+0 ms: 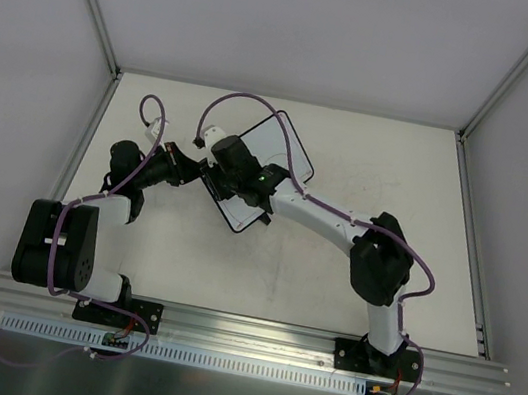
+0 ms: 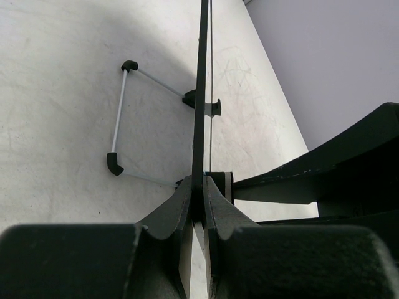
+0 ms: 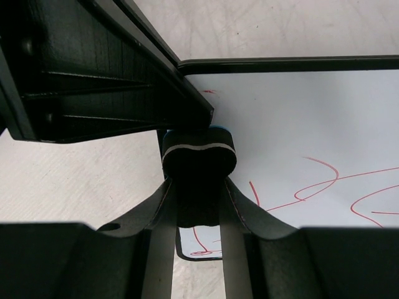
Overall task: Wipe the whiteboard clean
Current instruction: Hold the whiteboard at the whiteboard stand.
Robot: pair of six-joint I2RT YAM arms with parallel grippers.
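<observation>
The whiteboard [image 1: 275, 144] stands tilted near the middle of the table, propped on a wire stand [image 2: 121, 112] with black feet. Red scribbles [image 3: 312, 180] cross its white face [image 3: 299, 112]. My left gripper [image 1: 197, 174] is shut on the board's left edge; in the left wrist view the board [image 2: 201, 93] runs edge-on out of the left gripper [image 2: 202, 187]. My right gripper [image 1: 223, 150] is over the board's left part, shut on a black bone-shaped eraser [image 3: 198, 156]. In the right wrist view the eraser fills the right gripper [image 3: 198, 187] and rests against the board near its left rim.
The left gripper's dark body [image 3: 93, 75] sits close above the eraser, so both grippers crowd the board's left side. White walls and metal posts [image 1: 93, 7] enclose the table. An aluminium rail [image 1: 251, 332] runs along the near edge.
</observation>
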